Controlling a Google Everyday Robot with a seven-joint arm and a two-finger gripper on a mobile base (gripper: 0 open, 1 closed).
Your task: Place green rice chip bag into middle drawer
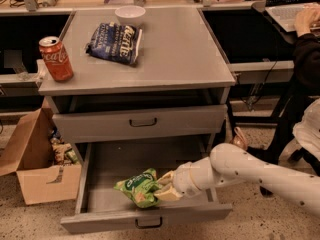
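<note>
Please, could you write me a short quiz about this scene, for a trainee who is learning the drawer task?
1. Short answer: what lies beside the white round bowl?
2. True or false: the upper grey metal drawer is pulled open.
3. Multiple choice: the two-finger gripper is
A) at the white round bowl
B) at the handle of the upper grey metal drawer
C) over the open grey metal middle drawer, shut on the crumpled light-green foil chip bag

Key: 1. the dark blue chip bag; 2. false; 3. C
</note>
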